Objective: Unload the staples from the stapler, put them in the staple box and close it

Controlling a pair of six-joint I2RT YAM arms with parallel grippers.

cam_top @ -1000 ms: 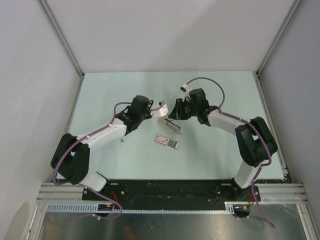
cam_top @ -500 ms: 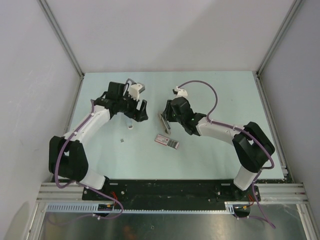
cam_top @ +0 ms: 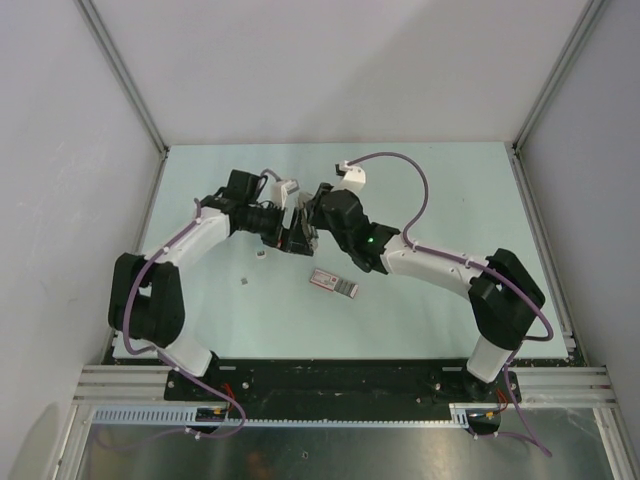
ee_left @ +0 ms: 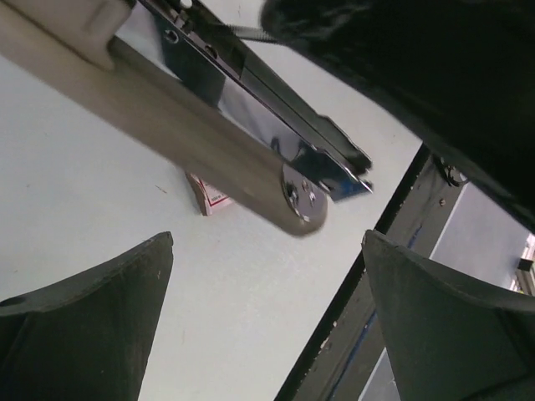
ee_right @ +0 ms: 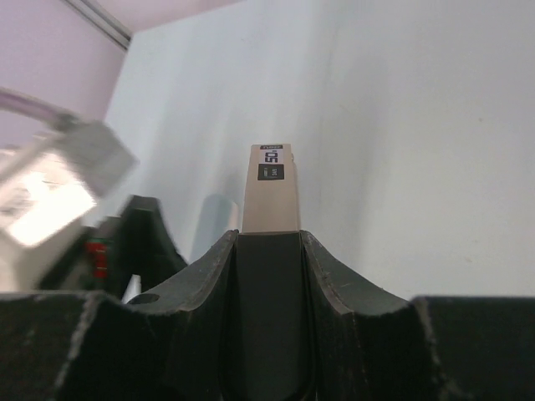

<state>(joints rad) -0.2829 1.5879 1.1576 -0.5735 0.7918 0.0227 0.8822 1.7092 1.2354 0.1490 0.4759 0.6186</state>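
**A:** The stapler (ee_left: 209, 142); where is it?

**B:** Lifted above the pale tabletop (cam_top: 430, 180), about mid-field; the right end effector (ee_right: 270, 251) is clamped on its beige body; the left end effector (ee_left: 267, 242) hangs just beside its free end, fingers spread wide, holding nothing.

**A:** How will it handle?

**B:** Light and stiff, I judge; the chrome magazine stands open from the body, looks slick and may swing; the plastic flanks are the safer hold.

**A:** And the small things?

**B:** A pink-and-white box (cam_top: 334, 283) lies flat on the tabletop nearby; two tiny bits, one white, the other grey and likely staples (cam_top: 262, 254), lie apart to its left; such strips probably snap easily, so pinch them gently by the sides.
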